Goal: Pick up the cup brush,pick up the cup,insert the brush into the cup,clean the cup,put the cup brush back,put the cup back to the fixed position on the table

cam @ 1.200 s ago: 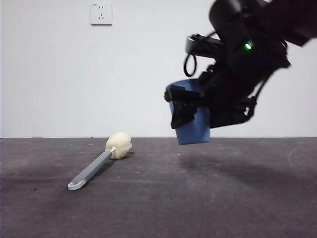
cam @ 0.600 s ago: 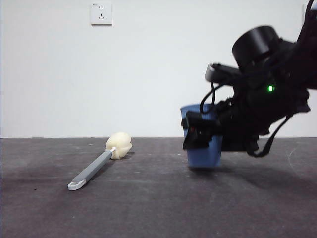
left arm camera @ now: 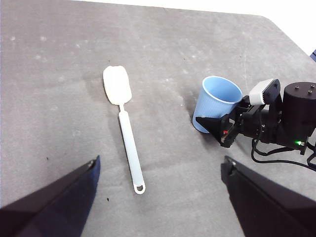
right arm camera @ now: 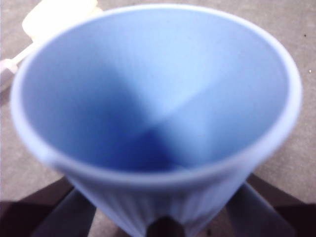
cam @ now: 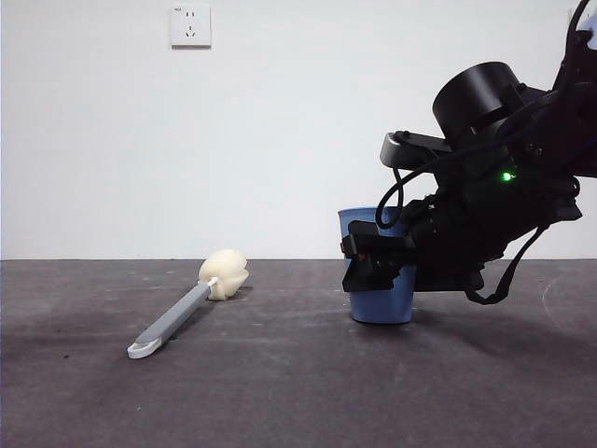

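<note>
The blue ribbed cup (cam: 382, 306) stands upright on the table (cam: 280, 392), right of centre. My right gripper (cam: 373, 266) reaches in from the right and is shut on the cup's side; its wrist view looks straight into the cup (right arm camera: 158, 98), with a jaw on either side of it. The cup brush (cam: 182, 313) lies flat to the left, cream sponge head towards the wall, white loop nearest the front. From high above, my left gripper (left arm camera: 160, 197) stands open over the brush (left arm camera: 126, 138) and the cup (left arm camera: 217, 96), holding nothing.
A white wall with a power socket (cam: 190, 25) closes the back of the table. Bare dark table surface lies between the brush and the cup. The table's far corner (left arm camera: 266, 19) shows in the left wrist view.
My right gripper has come down and to the right with the cup. The cup hung tilted in the air; now its base rests on the table. The brush has not moved.
</note>
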Available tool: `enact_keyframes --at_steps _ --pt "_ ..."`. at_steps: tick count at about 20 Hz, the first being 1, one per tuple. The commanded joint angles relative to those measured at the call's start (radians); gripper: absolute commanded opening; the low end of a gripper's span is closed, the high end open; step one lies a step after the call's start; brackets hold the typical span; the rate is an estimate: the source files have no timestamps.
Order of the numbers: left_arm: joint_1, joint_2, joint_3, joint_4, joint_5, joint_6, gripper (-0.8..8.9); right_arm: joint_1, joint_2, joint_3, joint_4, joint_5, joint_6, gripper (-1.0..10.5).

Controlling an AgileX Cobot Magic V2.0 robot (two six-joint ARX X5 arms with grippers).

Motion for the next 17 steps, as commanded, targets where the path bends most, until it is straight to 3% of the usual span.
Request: enact_keyframes --at_steps 1,5,11,17 --pt "-0.004 -0.003 -0.01 0.004 -0.002 0.012 4.09 0.005 0.027 -0.019 -0.094 -0.006 0.001 3.7" --pt "-0.004 -0.003 -0.01 -0.011 -0.002 0.012 4.09 0.006 0.025 -0.019 -0.122 -0.006 0.008 5.1" --pt "-0.004 -0.003 -0.01 -0.025 -0.002 0.012 4.09 0.008 -0.051 -0.019 -0.183 -0.005 0.008 5.1" --pt "-0.004 -0.003 -0.01 -0.026 -0.001 0.011 4.09 0.009 -0.246 -0.019 -0.521 -0.032 0.048 5.1"
